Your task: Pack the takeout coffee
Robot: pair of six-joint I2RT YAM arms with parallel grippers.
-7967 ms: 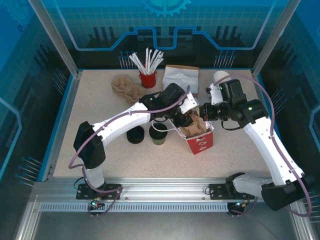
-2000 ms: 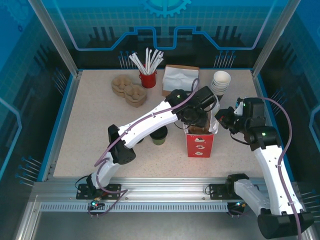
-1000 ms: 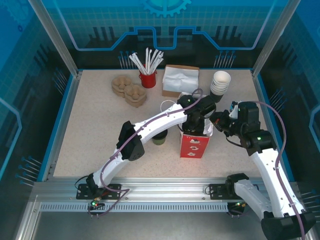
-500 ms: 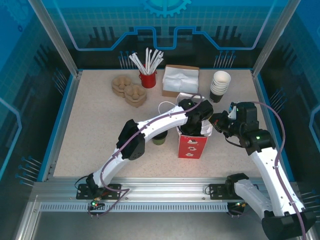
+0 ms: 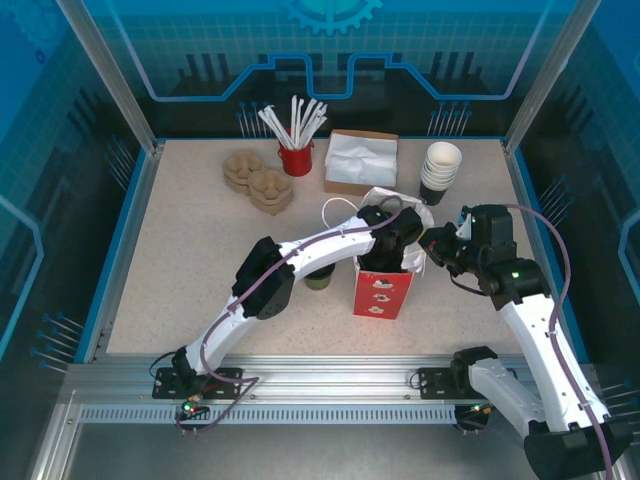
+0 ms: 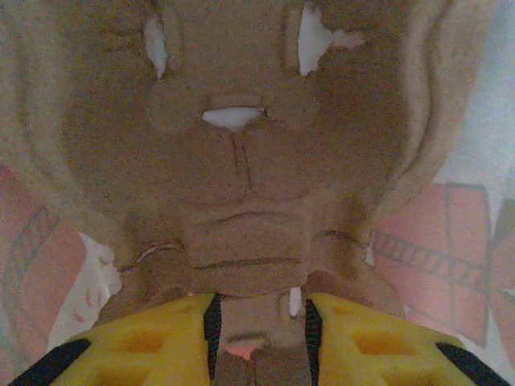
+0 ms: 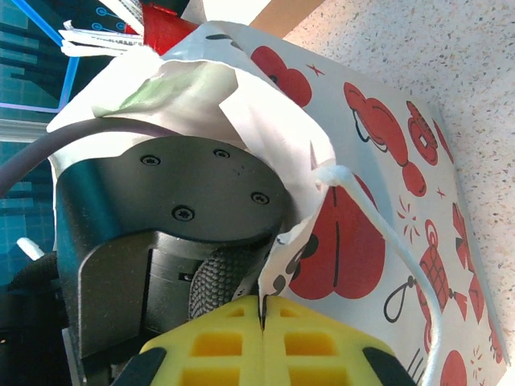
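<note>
Reaching the left gripper (image 6: 259, 326) down inside the paper bag (image 5: 383, 292) at the centre of the overhead frame. Closing its still-parted yellow fingers on a tab of the brown pulp carrier (image 6: 241, 177) at the bottom edge of the left wrist frame, with the bag's red print glowing through the white walls at lower left and lower right.

Pinching the bag's rim with the right gripper (image 7: 263, 318), fingers pressed together on the paper edge at the bottom of the right wrist frame, just right of the left arm's black wrist. Gripping on the bag's right side, as seen in the overhead frame.

Seeing the takeout coffee (image 5: 320, 279) standing on the table (image 5: 200, 250) just left of the bag, partly hidden under the left arm (image 5: 300, 245), outside the bag and apart from both grippers.

Noting, along the upper middle of the overhead frame, stacked carriers (image 5: 258, 180), a red straw holder (image 5: 296, 158), a napkin box (image 5: 360, 160) and stacked cups (image 5: 440, 168).
</note>
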